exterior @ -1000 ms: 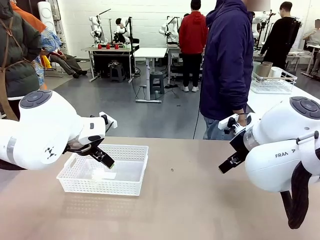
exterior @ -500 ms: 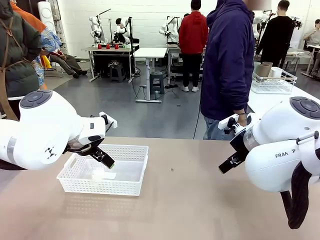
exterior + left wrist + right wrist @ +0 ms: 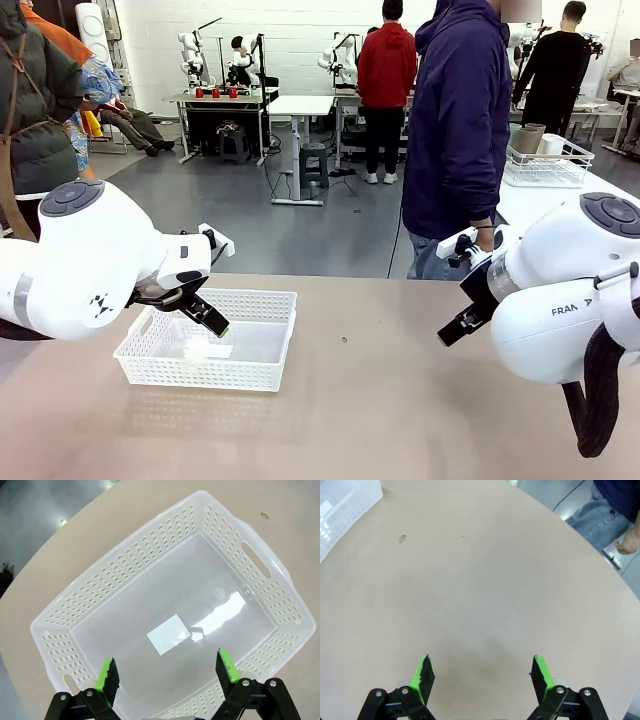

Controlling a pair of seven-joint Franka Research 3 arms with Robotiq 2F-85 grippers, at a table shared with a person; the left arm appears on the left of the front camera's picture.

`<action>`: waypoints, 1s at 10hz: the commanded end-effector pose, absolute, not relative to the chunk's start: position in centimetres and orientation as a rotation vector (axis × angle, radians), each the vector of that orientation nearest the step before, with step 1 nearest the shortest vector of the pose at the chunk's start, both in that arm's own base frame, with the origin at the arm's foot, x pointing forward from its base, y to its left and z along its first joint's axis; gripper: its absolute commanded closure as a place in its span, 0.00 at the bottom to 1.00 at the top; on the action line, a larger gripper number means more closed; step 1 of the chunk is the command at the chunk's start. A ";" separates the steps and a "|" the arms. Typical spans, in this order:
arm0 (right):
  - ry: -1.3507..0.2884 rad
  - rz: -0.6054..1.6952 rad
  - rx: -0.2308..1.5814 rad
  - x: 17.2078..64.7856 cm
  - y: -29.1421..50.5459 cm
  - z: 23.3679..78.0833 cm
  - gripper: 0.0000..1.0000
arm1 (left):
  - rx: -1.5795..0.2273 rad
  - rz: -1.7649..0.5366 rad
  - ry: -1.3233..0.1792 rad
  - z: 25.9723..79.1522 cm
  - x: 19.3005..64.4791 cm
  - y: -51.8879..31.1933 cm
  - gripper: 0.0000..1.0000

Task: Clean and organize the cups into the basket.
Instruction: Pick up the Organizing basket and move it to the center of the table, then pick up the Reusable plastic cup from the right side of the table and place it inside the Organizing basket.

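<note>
Left gripper: the left gripper (image 3: 167,667) hangs over the near part of the basket (image 3: 205,378), jaws spread wide, nothing between the green pads (image 3: 107,676).
Right gripper: the right gripper (image 3: 482,672) is likewise wide open and holds nothing. It is poised over bare table (image 3: 380,410), well apart from the basket.
Basket: it sits on the left part of the tan table, under the left arm. The left wrist view shows mesh sides, handle cut-outs and a clear floor with only a white rectangular label (image 3: 169,634) lying flat near the middle.
Cups: two tan cups (image 3: 527,138) stand upright in a white wire rack (image 3: 545,165) on a separate white table at the far right, well away from the basket and both grippers.
Person: a person in a dark blue jacket (image 3: 460,120) stands at the far side, right of centre. One hand (image 3: 627,540) hangs at the side, just past the table's edge, touching nothing on the table.
Table mark: a small dark speck (image 3: 343,340) lies between the basket and the right gripper.
</note>
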State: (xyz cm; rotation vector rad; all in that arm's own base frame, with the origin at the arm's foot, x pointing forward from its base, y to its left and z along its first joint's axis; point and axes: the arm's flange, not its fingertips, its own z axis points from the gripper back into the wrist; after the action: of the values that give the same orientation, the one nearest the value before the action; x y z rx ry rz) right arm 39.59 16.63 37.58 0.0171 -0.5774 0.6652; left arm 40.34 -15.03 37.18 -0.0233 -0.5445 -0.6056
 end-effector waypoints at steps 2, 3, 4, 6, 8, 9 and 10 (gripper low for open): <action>-0.566 0.693 -0.041 34.9 16.2 41.2 0.00 | -0.037 -0.739 -0.488 40.2 37.7 -14.1 0.00; -0.531 0.708 -0.001 32.5 15.7 42.7 0.00 | -0.012 -0.737 -0.456 42.6 36.0 -13.3 0.00; -0.488 0.731 0.013 30.3 15.3 43.6 0.00 | 0.035 -0.708 -0.431 44.4 33.9 -12.7 0.00; -0.470 0.758 -0.002 26.5 14.6 44.9 0.00 | 0.087 -0.681 -0.452 47.4 30.8 -11.4 0.00; -0.478 0.750 -0.053 23.0 13.7 45.5 0.00 | 0.120 -0.661 -0.519 48.7 28.2 -10.5 0.00; -0.508 0.722 -0.104 22.2 13.3 45.6 0.00 | 0.105 -0.668 -0.544 48.7 27.6 -10.4 0.00; -0.464 0.770 -0.042 29.5 16.9 50.2 0.00 | 0.074 -0.685 -0.490 51.5 32.0 -11.5 0.00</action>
State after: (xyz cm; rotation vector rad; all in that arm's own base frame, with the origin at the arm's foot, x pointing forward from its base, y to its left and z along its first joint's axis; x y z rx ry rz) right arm 27.80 16.41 51.95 -0.0599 -0.4828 0.7623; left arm 30.90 -11.22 53.07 0.0819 -0.5264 -0.6822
